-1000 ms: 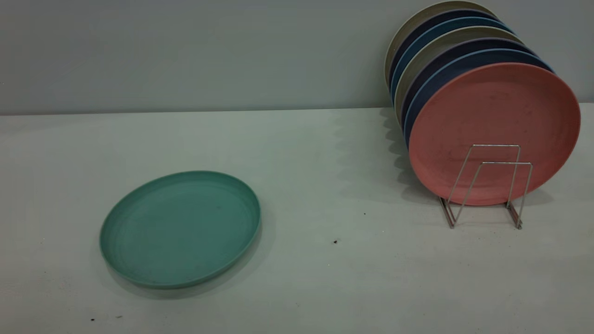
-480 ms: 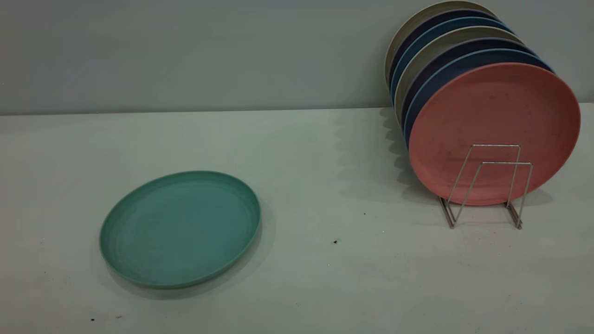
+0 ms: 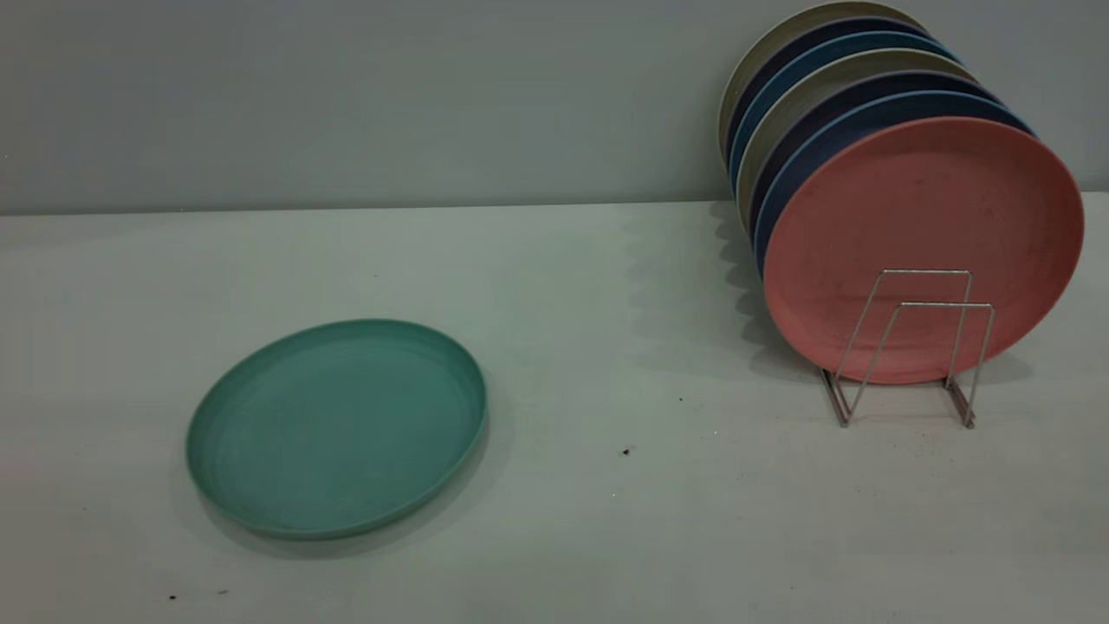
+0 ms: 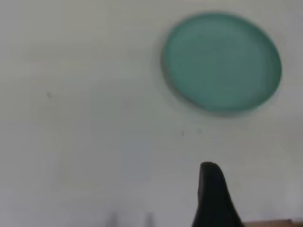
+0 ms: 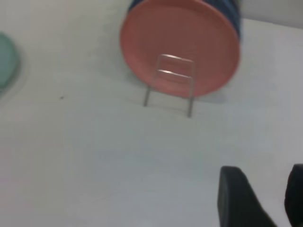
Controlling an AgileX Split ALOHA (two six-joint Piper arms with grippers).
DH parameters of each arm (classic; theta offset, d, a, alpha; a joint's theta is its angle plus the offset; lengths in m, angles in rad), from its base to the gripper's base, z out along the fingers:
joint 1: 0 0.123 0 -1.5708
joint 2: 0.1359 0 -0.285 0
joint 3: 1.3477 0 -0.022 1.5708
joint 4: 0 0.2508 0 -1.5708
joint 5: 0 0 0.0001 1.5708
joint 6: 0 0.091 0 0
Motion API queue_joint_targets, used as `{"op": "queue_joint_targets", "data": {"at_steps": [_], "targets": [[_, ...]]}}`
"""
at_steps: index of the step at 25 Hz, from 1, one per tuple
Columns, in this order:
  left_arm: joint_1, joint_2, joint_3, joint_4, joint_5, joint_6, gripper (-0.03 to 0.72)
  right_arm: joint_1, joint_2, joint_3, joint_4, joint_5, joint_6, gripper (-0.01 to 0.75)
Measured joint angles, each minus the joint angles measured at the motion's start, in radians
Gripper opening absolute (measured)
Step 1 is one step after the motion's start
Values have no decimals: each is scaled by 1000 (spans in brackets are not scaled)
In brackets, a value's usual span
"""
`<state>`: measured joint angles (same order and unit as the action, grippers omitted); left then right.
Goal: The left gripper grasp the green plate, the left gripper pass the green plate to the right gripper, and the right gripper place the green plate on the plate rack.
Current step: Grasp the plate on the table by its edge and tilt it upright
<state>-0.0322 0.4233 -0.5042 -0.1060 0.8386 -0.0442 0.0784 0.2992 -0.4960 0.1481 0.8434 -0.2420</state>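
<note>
The green plate (image 3: pixel 338 425) lies flat on the white table at the front left, with nothing touching it. It also shows in the left wrist view (image 4: pixel 221 61) and at the edge of the right wrist view (image 5: pixel 5 59). The plate rack (image 3: pixel 910 347) stands at the right with two empty wire loops in front. Neither gripper shows in the exterior view. My left gripper (image 4: pixel 265 179) hangs well short of the plate; one black finger (image 4: pixel 212 189) shows with bare table beside it. My right gripper (image 5: pixel 265 175) is open and empty, well away from the rack (image 5: pixel 170 82).
A salmon-pink plate (image 3: pixel 918 217) stands upright in the rack, with several blue, dark and beige plates (image 3: pixel 832 95) stacked behind it against the grey wall. Small dark specks (image 3: pixel 625 451) dot the table between plate and rack.
</note>
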Motion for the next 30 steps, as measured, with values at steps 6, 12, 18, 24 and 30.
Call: {"op": "queue_joint_targets", "data": {"at_steps": [6, 12, 18, 24, 30], "targets": [[0, 405, 0, -126, -252, 1, 481, 0, 235, -13, 186, -109, -208, 310], [0, 799, -8, -338, -543, 145, 481, 0, 382, -73, 254, -136, -293, 364], [0, 1142, -119, -592, -582, 403, 481, 0, 406, -75, 258, -141, -299, 366], [47, 1339, -207, -782, -591, 579, 481, 0, 406, -75, 259, -141, -300, 366], [149, 1491, -221, -918, -597, 704, 481, 0, 406, -76, 259, -137, -300, 366]]}}
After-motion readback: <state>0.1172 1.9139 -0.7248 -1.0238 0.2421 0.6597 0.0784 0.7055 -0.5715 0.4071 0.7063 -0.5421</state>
